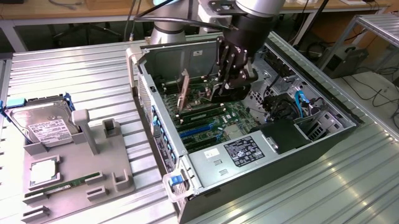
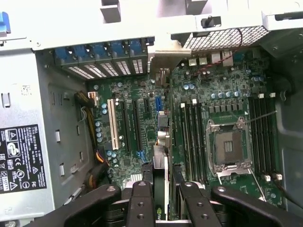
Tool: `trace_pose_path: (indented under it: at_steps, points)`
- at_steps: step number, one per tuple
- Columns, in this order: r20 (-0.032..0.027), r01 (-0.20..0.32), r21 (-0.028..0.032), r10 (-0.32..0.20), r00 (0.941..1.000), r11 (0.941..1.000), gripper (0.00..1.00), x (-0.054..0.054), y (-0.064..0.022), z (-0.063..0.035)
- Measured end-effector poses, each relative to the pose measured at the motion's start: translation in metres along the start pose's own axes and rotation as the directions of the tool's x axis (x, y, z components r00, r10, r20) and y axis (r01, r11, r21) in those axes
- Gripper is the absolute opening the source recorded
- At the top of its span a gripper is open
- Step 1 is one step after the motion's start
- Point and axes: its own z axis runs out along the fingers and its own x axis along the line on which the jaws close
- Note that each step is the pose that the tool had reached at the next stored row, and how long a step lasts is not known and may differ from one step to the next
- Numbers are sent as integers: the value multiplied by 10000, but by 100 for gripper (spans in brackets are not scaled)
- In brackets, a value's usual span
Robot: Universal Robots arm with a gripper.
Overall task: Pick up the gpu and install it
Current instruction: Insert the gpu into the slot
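- Strong light glares off the ribbed table (image 1: 339, 186), whitest toward the exterior view's left.
- The case (image 1: 181, 58) interior sits shaded.
- Wrist view: board (image 2: 232, 94) evenly lit, case rim overexposed.

- One open computer case (image 1: 168, 58)
- One gpu (image 2: 161, 142)
- One gripper (image 2: 162, 172)
- One hard drive (image 1: 42, 127) with a white label
- One green memory stick (image 1: 65, 183)
- One grey holder tray (image 1: 93, 158)

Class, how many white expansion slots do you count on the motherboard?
1. The white slot sits beside the black slots, on their power supply side. Others may be hidden beneath the pincer.
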Motion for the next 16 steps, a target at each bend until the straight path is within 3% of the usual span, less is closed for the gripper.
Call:
trace_pose_path:
  at_steps: [7, 11, 16]
  points:
    - [12, 72, 163, -72, 10000, 9998, 26, 10, 86, 70]
    - [12, 164, 212, -164, 9999, 9996, 26, 17, 138, 139]
    - [8, 291, 232, -291, 9996, 9993, 26, 23, 187, 220]
